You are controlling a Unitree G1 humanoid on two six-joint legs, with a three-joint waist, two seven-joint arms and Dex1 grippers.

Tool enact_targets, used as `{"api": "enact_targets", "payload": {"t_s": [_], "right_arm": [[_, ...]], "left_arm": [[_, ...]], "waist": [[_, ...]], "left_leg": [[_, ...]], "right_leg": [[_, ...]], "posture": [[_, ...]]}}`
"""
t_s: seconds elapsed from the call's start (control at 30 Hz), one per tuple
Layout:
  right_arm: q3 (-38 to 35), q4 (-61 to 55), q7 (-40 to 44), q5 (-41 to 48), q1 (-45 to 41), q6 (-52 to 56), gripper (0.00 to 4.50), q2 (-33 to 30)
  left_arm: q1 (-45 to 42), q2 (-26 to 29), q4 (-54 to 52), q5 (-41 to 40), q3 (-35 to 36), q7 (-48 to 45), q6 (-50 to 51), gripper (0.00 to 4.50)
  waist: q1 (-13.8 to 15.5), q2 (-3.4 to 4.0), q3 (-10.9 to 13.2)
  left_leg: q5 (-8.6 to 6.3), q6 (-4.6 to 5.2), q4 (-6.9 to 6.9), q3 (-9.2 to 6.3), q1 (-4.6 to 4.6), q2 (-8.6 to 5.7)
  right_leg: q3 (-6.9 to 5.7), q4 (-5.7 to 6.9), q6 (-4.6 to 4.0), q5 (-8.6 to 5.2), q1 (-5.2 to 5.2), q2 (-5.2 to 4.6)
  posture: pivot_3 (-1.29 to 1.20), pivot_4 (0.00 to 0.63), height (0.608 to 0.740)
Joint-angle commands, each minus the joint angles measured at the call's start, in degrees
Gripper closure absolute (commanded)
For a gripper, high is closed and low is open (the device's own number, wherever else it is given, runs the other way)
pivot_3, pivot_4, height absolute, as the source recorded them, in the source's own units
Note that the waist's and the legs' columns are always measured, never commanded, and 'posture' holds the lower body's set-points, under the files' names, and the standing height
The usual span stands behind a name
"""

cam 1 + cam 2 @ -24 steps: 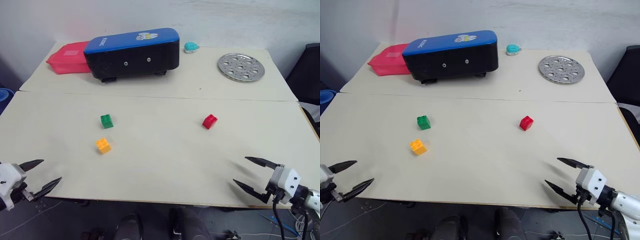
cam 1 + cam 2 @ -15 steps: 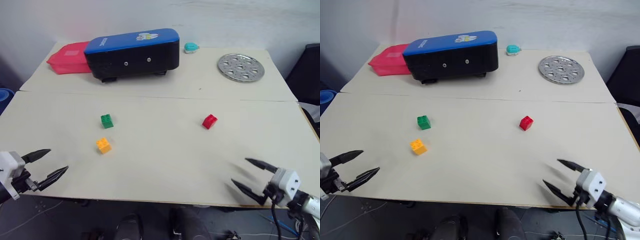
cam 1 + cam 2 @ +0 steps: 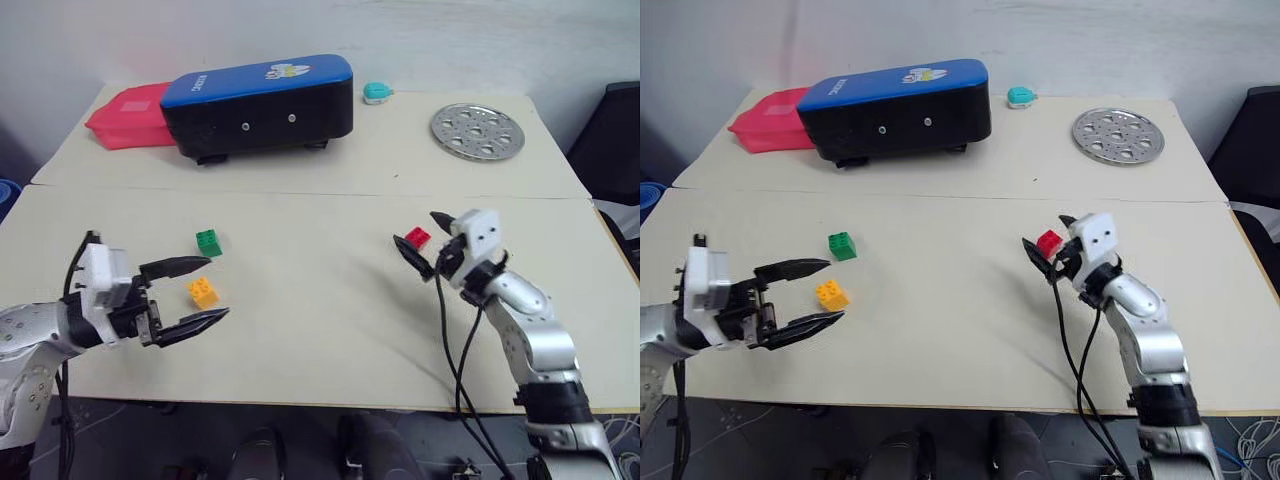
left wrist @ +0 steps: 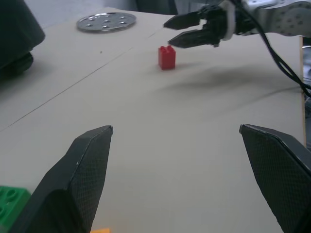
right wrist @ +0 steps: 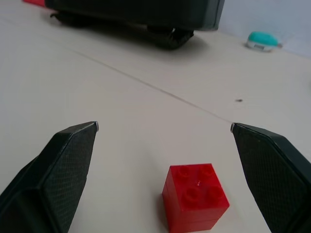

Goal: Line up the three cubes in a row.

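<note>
The approach to the first grasp is in hand: the right gripper [image 3: 427, 240], jaws spread, frames the red cube [image 3: 417, 237] at frame centre-right; the left gripper [image 3: 196, 292], also spread, brackets the orange-yellow cube [image 3: 203, 292] below the green cube [image 3: 208, 242], centre-left. Next, closing squarely on a cube seems called for. The beige table [image 3: 320, 330] meets a white wall

Orange-yellow cube [image 4: 99, 230]: cut off by the left wrist view's edge, a sliver showing beside the green cube [image 4: 10, 208], itself partly cropped and partly behind a finger.
Blue-topped case [image 5: 146, 12]: upper part cropped in the right wrist view.
Pink box [image 3: 125, 115]: partly hidden behind the case.
Teal object [image 3: 376, 93], beyond the case: too small to identify.
Case lettering: illegible.
</note>
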Motion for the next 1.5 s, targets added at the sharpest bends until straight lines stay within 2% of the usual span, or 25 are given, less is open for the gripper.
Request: {"api": "enact_targets", "payload": {"t_s": [0.03,0.07,0.17,0.3,0.4,0.47,0.53,0.6,0.73,1.0,1.23,1.3,1.33,1.4,1.5], "right_arm": [[0.33,9.72,1.34,-3.03,-5.50,-3.01,0.00,-0.63],[-0.05,12.38,1.58,-2.85,-6.97,-3.33,0.00,-0.15],[-0.14,17.11,3.66,-2.59,-9.38,-3.46,0.64,0.41],[-0.67,19.92,6.30,-1.53,-10.52,-3.83,1.97,1.20],[-2.06,19.68,12.42,1.24,-9.58,-7.02,3.01,0.83],[-3.33,15.23,21.10,6.12,-8.04,-8.83,2.98,-0.44],[0.43,8.99,34.13,6.86,-4.85,-12.13,2.98,-5.06],[4.05,4.32,41.56,6.31,-2.37,-10.42,2.98,-9.44],[6.74,1.90,43.63,5.36,-0.06,-6.34,2.98,-11.94],[8.03,8.99,47.00,2.07,2.63,-15.90,2.98,-10.59],[8.23,16.50,49.38,1.51,0.07,-21.60,2.98,-7.17],[7.96,18.41,50.94,1.77,-0.88,-22.97,2.23,-7.01],[7.62,18.96,51.35,2.30,-1.22,-22.45,2.06,-6.88],[6.99,19.55,51.43,2.62,-1.77,-23.21,1.39,-6.58],[4.89,16.41,52.59,5.92,-1.92,-22.56,0.35,-6.66]], "left_arm": [[-0.79,-0.13,-0.72,0.87,-0.62,-0.18,-0.71,0.12],[-0.70,-0.12,-0.95,0.91,-0.65,-0.20,-0.66,0.12],[-0.15,-0.03,-1.76,0.77,-0.31,-0.17,-0.51,0.00],[0.25,0.16,-2.23,0.50,0.25,-0.13,-0.34,0.00],[0.94,0.29,-3.22,0.21,0.81,0.09,-0.04,0.00],[1.13,0.39,-3.47,0.17,0.80,0.04,0.20,0.00],[1.35,0.67,-3.37,0.25,0.77,-0.43,0.33,0.00],[1.54,0.90,-3.23,0.45,0.64,-0.88,0.31,0.00],[1.29,0.65,-3.01,0.91,-0.35,-0.99,0.19,0.00],[2.21,0.82,-3.96,0.75,-0.81,-1.55,0.71,0.00],[2.45,1.55,-3.52,0.80,0.06,-2.33,0.95,0.00],[2.60,1.73,-3.52,0.78,0.29,-2.38,1.07,0.00],[2.69,1.76,-3.50,0.78,0.40,-2.42,1.09,0.00],[3.03,1.80,-3.54,0.84,0.73,-2.39,1.18,0.00],[4.76,1.45,-3.30,0.96,2.84,-1.65,1.14,0.00]], "waist": [[-0.18,0.00,0.00],[-0.22,0.00,0.00],[-0.21,0.00,0.00],[-0.20,0.00,0.00],[-0.15,0.00,0.00],[-0.07,0.01,0.01],[0.06,0.10,0.06],[0.21,0.13,0.08],[0.04,0.10,0.06],[0.03,0.10,0.07],[-0.25,0.10,0.06],[-0.21,0.10,0.07],[-0.12,0.10,0.07],[-0.01,0.10,0.07],[-0.10,0.10,0.07]], "left_leg": [[0.00,0.01,0.00,0.00,0.00,0.00],[0.00,0.00,0.00,0.03,0.00,0.00],[0.04,-0.05,-0.02,0.03,-0.02,0.06],[0.05,-0.05,-0.01,0.03,-0.03,0.08],[0.04,-0.03,0.00,0.03,-0.04,0.06],[0.03,-0.01,-0.01,0.03,-0.04,0.07],[0.01,0.03,-0.03,0.00,-0.09,0.07],[-0.06,0.14,-0.03,-0.04,-0.14,0.07],[-0.08,0.20,0.04,-0.09,-0.08,0.07],[-0.05,0.14,0.01,-0.05,0.00,0.05],[-0.03,0.10,-0.01,-0.03,0.14,0.08],[-0.03,0.09,-0.01,-0.03,0.15,0.08],[-0.02,0.08,0.00,-0.03,0.15,0.08],[-0.01,0.05,-0.01,-0.03,0.14,0.07],[0.00,0.04,0.00,-0.02,0.12,0.06]], "right_leg": [[0.00,0.00,0.00,0.00,0.00,0.00],[0.02,0.01,0.01,0.00,-0.01,0.01],[0.03,0.04,0.00,0.00,-0.08,0.07],[0.04,0.04,0.00,0.00,-0.09,0.08],[0.05,0.05,0.01,0.00,-0.08,0.06],[0.04,0.05,0.01,0.00,-0.08,0.06],[0.02,0.03,0.01,0.00,-0.10,0.07],[-0.03,-0.05,0.04,0.01,-0.09,0.06],[-0.06,-0.05,0.06,0.03,0.00,0.04],[-0.03,-0.03,0.05,0.02,0.01,0.05],[0.00,-0.01,0.04,0.01,0.12,0.09],[0.01,0.01,0.03,0.01,0.12,0.09],[0.01,0.02,0.03,0.01,0.12,0.08],[0.01,0.01,0.03,0.01,0.11,0.07],[0.01,0.00,0.03,0.01,0.10,0.05]], "posture": [[0.00,0.150,0.740],[0.00,0.150,0.740],[0.00,0.150,0.740],[0.00,0.150,0.740],[0.00,0.150,0.740],[0.00,0.150,0.740],[0.00,0.150,0.740],[0.00,0.150,0.740],[0.00,0.150,0.740],[0.00,0.150,0.740],[0.00,0.150,0.740],[0.00,0.150,0.740],[0.00,0.150,0.740],[0.00,0.150,0.740],[0.00,0.150,0.740]]}}
